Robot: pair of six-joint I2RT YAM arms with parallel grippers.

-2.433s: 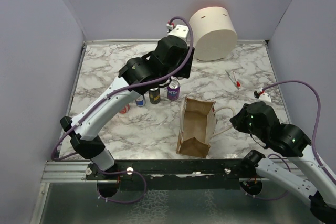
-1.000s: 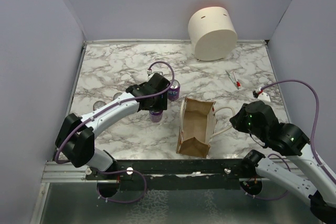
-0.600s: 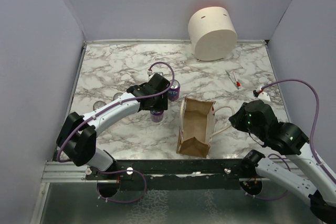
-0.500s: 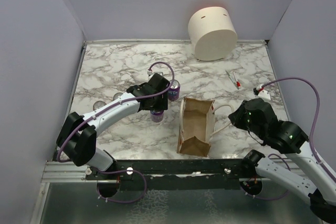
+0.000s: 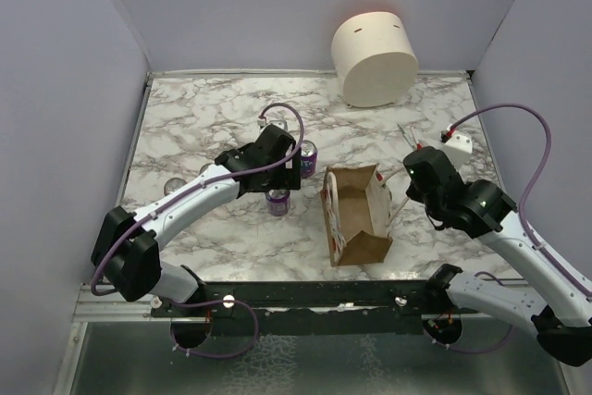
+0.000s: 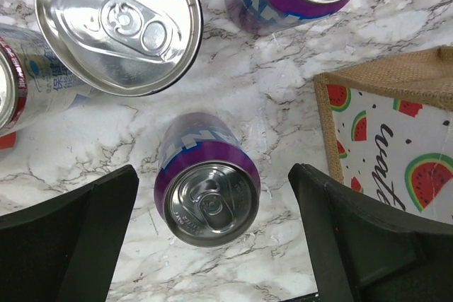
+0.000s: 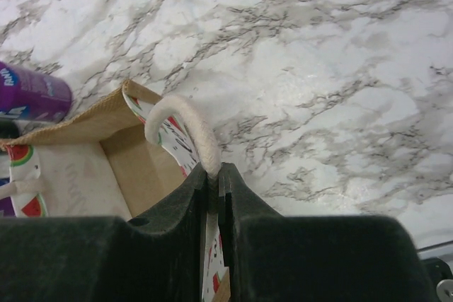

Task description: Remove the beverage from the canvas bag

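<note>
Seemingly it's nearly done: the purple can point(image 6: 207, 196) stands on the table point(image 5: 203, 117) just beside the bag point(image 5: 356, 215), the left claw point(image 6: 214, 175) spread over it, the right claw point(image 7: 214, 183) pinching the rope handle point(image 7: 180, 119).

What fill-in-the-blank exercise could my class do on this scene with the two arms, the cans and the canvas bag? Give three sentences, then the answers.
1. The jaws of the right gripper are shut on the white rope ____ of the canvas bag.
2. The upright can between the open jaws of the left gripper is coloured ____.
3. The bag's white side is printed with slices of ____.
Missing words: handle, purple, watermelon.
</note>
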